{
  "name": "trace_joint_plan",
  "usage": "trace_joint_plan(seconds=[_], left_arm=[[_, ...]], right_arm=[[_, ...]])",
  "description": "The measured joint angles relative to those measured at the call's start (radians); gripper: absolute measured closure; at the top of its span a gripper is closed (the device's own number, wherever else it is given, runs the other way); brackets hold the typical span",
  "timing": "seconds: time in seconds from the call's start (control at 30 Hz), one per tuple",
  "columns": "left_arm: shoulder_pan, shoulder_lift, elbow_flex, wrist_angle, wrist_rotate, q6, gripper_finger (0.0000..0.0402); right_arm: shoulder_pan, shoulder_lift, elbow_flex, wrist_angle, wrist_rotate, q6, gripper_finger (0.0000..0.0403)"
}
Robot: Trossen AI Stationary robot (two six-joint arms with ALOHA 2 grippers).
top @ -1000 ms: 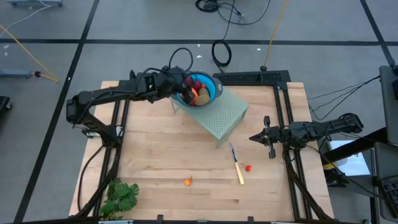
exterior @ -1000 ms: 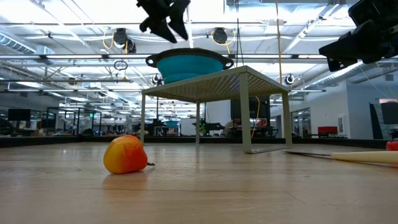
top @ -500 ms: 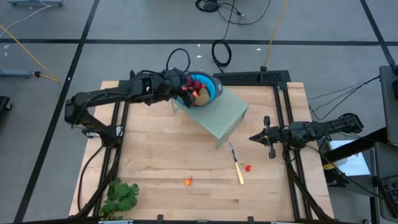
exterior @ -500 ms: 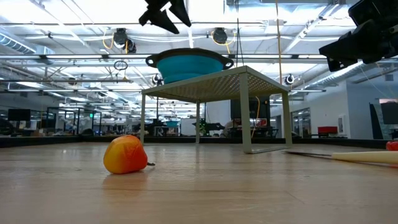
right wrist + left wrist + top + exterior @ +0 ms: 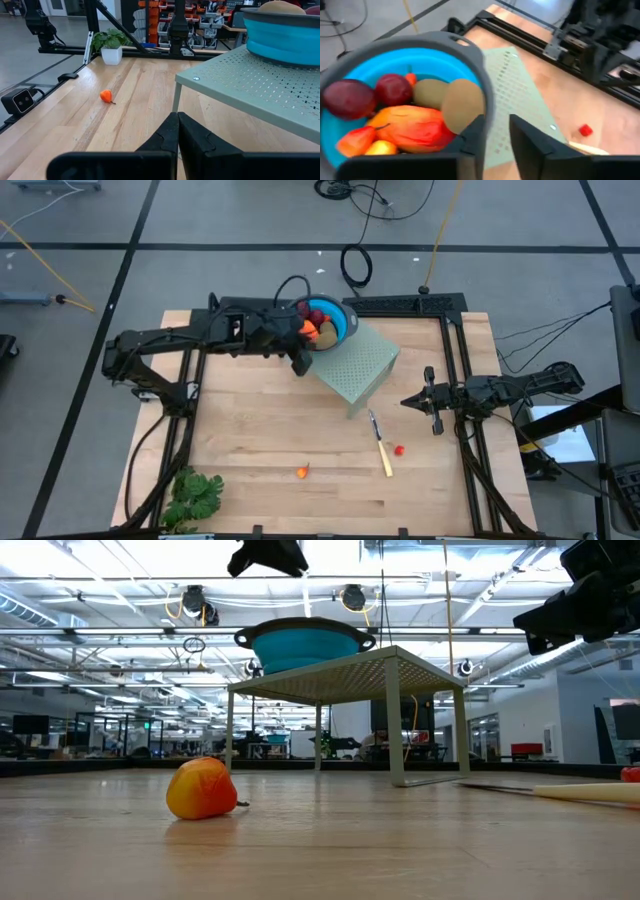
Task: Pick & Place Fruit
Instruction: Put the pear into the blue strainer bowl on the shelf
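Note:
A blue bowl (image 5: 341, 326) stands on a pale green perforated stand (image 5: 358, 368). In the left wrist view it holds dark red balls (image 5: 350, 98), olive-brown ovals (image 5: 462, 105) and a longer orange-red piece (image 5: 410, 128). A small orange-red piece (image 5: 303, 471) and a tiny red bit (image 5: 399, 449) lie on the table. My left gripper (image 5: 300, 362) hangs above the bowl's near rim (image 5: 485, 87), slightly open and empty. My right gripper (image 5: 406, 401) waits shut and empty over the table's right side.
A yellow-handled knife (image 5: 383, 452) lies on the wood near the red bit. A leafy green bunch (image 5: 195, 496) sits at the near left corner. The stand's legs (image 5: 395, 730) rise from the table's middle. Black rails (image 5: 455, 380) run along both sides.
My left gripper has drawn away from over the bowl's fruit, rising and moving toward the table's near edge past the bowl's rim. The fruit in the bowl and the pieces on the table have stayed where they were.

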Motion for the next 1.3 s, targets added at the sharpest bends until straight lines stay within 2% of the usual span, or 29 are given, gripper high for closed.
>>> trace_joint_plan(seconds=[0.2,0.4,0.57,0.97,1.13,1.3], left_arm=[[-0.063,0.0,0.0,-0.001,0.001,0.006,0.0395],[-0.119,0.0,-0.001,-0.001,0.003,0.003,0.0397],[-0.152,0.0,-0.009,0.016,0.056,-0.003,0.0396],[-0.173,-0.054,-0.296,0.29,0.128,-0.054,0.0398],[-0.154,-0.14,-0.413,0.405,0.171,-0.053,0.0398],[-0.137,-0.25,-0.52,0.416,0.193,-0.052,0.0399]], right_arm=[[0.0,0.0,0.0,0.0,0.0,0.0,0.0403],[0.0,0.0,0.0,0.0,0.0,0.0,0.0403],[0.0,0.0,0.0,0.0,0.0,0.023,0.0403],[0.0,0.004,0.0,0.0,-0.001,0.026,0.0403],[0.0,0.013,0.0,-0.002,0.0,0.026,0.0403],[0.0,0.023,0.0,0.001,0.0,0.068,0.0403]])
